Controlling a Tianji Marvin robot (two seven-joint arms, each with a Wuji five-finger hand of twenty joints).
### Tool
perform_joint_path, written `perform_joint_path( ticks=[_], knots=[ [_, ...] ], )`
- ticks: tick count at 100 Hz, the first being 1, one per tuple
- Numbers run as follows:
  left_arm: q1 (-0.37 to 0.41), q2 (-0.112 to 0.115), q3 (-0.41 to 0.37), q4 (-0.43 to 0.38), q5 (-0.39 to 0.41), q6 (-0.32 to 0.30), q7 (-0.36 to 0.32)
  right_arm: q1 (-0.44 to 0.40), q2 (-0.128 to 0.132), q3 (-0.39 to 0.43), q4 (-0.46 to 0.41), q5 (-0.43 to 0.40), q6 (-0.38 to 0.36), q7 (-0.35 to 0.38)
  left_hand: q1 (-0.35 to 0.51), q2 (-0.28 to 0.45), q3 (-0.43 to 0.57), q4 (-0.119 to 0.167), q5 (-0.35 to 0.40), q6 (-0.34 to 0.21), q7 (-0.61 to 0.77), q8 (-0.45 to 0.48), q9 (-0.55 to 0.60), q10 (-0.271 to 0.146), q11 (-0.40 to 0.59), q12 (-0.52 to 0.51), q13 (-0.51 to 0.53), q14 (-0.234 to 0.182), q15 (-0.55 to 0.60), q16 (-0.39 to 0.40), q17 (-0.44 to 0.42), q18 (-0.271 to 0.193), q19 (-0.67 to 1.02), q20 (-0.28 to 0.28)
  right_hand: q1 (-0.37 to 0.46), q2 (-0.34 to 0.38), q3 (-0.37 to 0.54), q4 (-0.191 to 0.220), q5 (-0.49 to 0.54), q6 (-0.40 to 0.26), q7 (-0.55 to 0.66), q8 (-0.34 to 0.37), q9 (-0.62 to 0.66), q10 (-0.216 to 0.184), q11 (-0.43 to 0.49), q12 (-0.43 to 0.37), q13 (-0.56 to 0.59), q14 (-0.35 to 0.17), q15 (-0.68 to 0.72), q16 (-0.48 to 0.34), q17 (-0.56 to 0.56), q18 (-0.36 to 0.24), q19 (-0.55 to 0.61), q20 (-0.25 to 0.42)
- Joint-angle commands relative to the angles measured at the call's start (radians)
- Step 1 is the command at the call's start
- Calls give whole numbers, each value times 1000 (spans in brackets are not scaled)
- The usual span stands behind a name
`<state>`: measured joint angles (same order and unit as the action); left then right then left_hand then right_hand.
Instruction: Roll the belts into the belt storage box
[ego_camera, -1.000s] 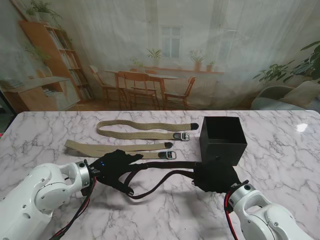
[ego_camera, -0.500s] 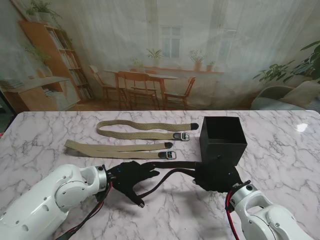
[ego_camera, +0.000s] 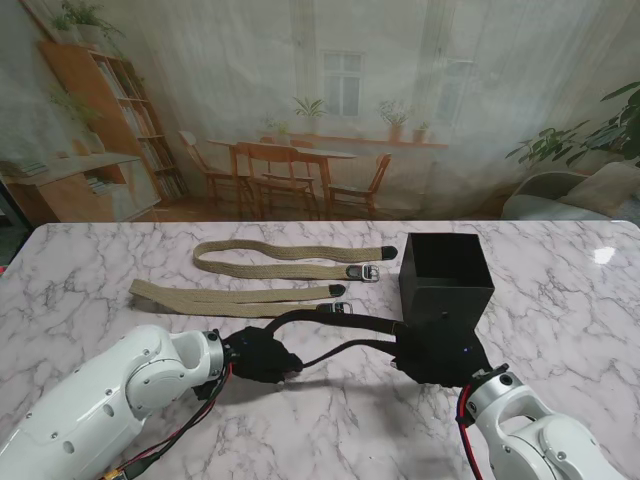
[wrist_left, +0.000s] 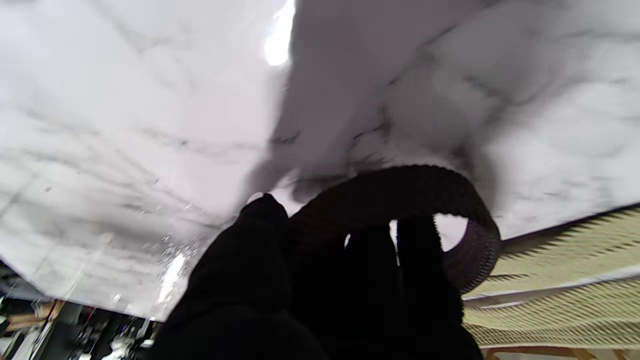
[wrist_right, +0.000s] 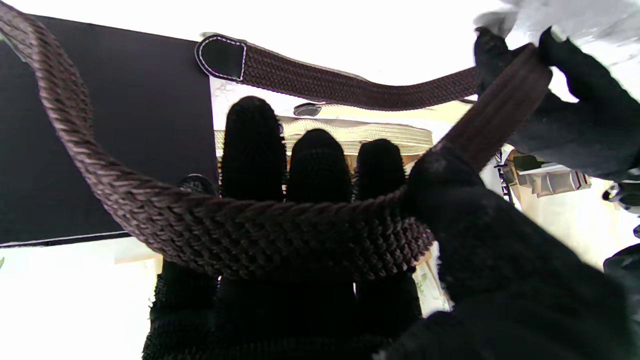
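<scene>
Stand view: the left hand (ego_camera: 262, 356) is closing around 1 end of the dark brown woven belt (ego_camera: 340, 322), while the right hand (ego_camera: 436, 360) grips its other part just in front of the black belt storage box (ego_camera: 446, 280). Between them the belt arches off the marble table (ego_camera: 80, 270). 2 tan belts (ego_camera: 290, 258) lie flat farther from me, left of the box.
</scene>
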<state>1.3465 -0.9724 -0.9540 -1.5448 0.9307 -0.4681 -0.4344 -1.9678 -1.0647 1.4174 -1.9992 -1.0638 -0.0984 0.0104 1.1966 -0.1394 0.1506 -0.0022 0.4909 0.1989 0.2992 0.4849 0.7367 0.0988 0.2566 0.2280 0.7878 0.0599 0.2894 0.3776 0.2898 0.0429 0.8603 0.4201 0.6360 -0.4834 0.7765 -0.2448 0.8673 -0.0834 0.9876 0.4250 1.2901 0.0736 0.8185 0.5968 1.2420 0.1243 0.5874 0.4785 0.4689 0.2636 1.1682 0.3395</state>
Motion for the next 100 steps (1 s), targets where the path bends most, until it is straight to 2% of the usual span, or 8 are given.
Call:
perform_joint_path(
  ticks=[1,3,5,14,32,57,74,100],
  knots=[
    [20,5,-17,-12,18,-4,-8,-10,0,8,-9,-6,4,4,90,-26,24,-18,68,-65,93,79,106,-25,37,55,85,0,69,36,24,-24,66,22,90,0,96,11,-22,-35,-6,-18,28,-14,46,-4,37,-30,35,13,-2,5,14,3],
    [25,5,-26,-17,27,-8,-8,-10,0,9,-10,-7,5,7,93,-40,30,-19,96,-91,132,99,149,-54,39,76,106,3,88,48,26,-20,78,26,90,0,96,11,-22,-36,-6,-18,28,-15,46,-5,37,-31,34,13,-3,4,14,3],
    [31,6,-35,-24,35,-11,-12,-10,0,11,-9,-9,6,9,94,-46,31,-21,108,-103,162,95,170,-64,32,102,116,6,100,59,26,-19,89,28,91,-2,97,11,-22,-37,-6,-18,27,-16,46,-5,36,-31,34,13,-3,4,13,3],
    [70,7,-93,-51,93,-23,-15,-10,1,16,-7,-20,14,18,94,-56,25,-21,127,-152,273,89,218,-78,38,167,140,10,132,93,34,-16,111,34,91,-8,100,10,-22,-39,-5,-20,28,-19,49,-3,38,-35,36,14,9,-4,22,5],
    [177,6,-242,-113,230,-56,12,-12,3,26,-1,-41,45,40,94,-56,19,-18,153,-206,337,90,244,-93,50,219,149,20,161,126,34,-4,122,41,100,-13,107,12,-21,-35,-1,-20,29,-22,50,-3,40,-37,36,15,12,-10,27,8],
    [297,4,-400,-178,367,-95,41,-14,5,36,13,-63,65,53,94,-55,26,-14,179,-246,391,113,269,-97,66,303,156,39,217,194,29,19,132,60,105,-14,109,11,-20,-41,7,-14,26,-24,51,-2,38,-38,35,15,12,-15,27,7],
    [369,1,-485,-213,453,-98,97,-7,7,34,28,-76,82,63,92,-51,28,-13,188,-258,404,124,274,-103,65,328,156,41,231,219,28,19,132,65,103,-17,103,11,-15,-81,5,-15,14,-28,37,-6,19,-40,20,11,4,-13,22,5],
    [429,-3,-562,-235,501,-80,160,9,11,20,56,-123,109,68,87,-52,33,-12,207,-274,421,135,285,-107,62,350,162,45,235,237,41,11,137,74,104,-61,116,13,-2,-188,-10,-60,10,-46,-116,-69,-49,-48,-69,-12,-32,2,1,3]
  ],
)
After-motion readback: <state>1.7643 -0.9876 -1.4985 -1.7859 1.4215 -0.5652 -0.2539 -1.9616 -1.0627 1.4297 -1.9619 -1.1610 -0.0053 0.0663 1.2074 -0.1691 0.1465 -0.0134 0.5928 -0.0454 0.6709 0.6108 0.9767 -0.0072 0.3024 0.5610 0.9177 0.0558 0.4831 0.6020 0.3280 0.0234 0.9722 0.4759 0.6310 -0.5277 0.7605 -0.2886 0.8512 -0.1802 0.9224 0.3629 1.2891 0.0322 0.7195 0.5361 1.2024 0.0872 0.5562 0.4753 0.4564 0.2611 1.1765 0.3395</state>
